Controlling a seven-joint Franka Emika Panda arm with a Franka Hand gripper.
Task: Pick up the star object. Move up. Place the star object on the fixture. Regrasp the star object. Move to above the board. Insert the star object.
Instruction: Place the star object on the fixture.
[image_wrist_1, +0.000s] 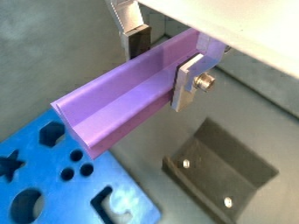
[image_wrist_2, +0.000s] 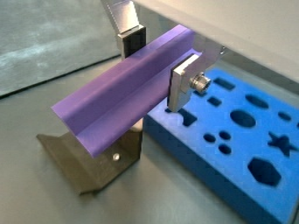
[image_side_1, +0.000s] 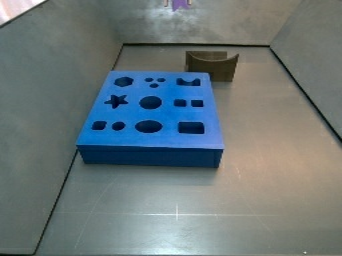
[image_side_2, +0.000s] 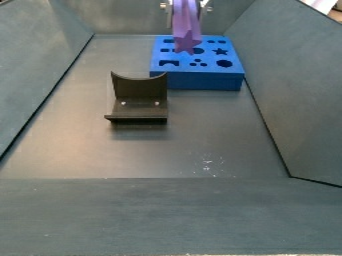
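Observation:
My gripper (image_wrist_1: 163, 66) (image_wrist_2: 158, 63) is shut on the star object (image_wrist_1: 117, 105) (image_wrist_2: 111, 87), a long purple peg clamped across its width between the two silver fingers. The peg hangs high in the air. In a side view it shows lengthwise (image_side_2: 186, 25); in a side view only its tip (image_side_1: 178, 4) shows at the picture's edge. Far below lie the blue board (image_wrist_1: 47, 175) (image_wrist_2: 246, 122) (image_side_1: 150, 115) (image_side_2: 201, 62) with its shaped holes, and the dark notched fixture (image_wrist_1: 222, 166) (image_wrist_2: 87, 162) (image_side_1: 211, 64) (image_side_2: 136, 97) beside it. Nothing sits in the fixture's notch.
Grey sloping walls (image_side_1: 54, 70) (image_side_2: 54, 80) enclose the dark floor (image_side_1: 187, 200) (image_side_2: 174, 150) on all sides. The board's star hole (image_side_1: 118, 100) (image_wrist_2: 278, 140) lies near one long edge.

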